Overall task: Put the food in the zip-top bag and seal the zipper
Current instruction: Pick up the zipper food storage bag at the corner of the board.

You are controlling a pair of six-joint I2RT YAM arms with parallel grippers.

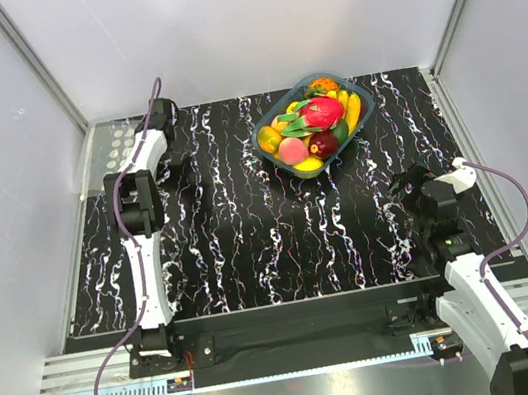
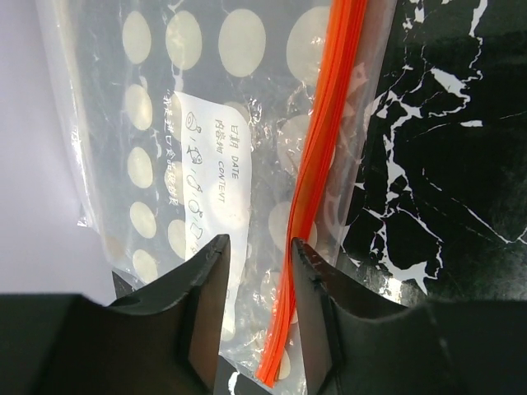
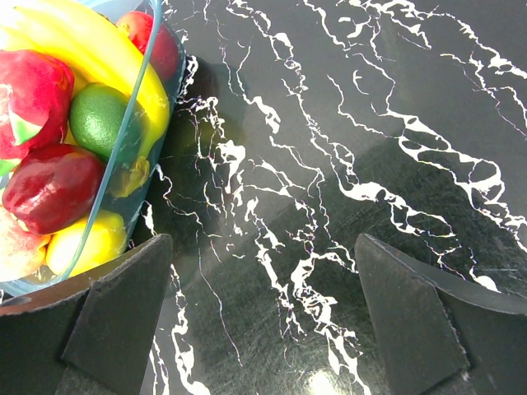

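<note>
Item, left pincer: mine, reached out to the far left corner of the table; fingers parted by a narrow gap, not clamped on anything that I can make out. Item, zip-top bag: clear thin plastic, lying flat beneath that pincer at the far left corner, with a white label printed DATE and CONTENT; pale round dots show in rows across it, and whether they are on the bag or on something under it I cannot tell. Item, zipper: red-orange strip along the bag edge beside the black marbled top; its near end runs into the gap between my left fingers, closer to the right-hand one; sealed or not I cannot tell. Item, food: heaped in a dark teal tray at the far side of the table, right of centre; the heap includes a yellow banana, a green lime, a dark red fruit and a small yellow fruit. Item, right pincer: mine, fingers spread wide, holding nothing, above bare table near and to the right of the tray, well apart from the bag
</note>
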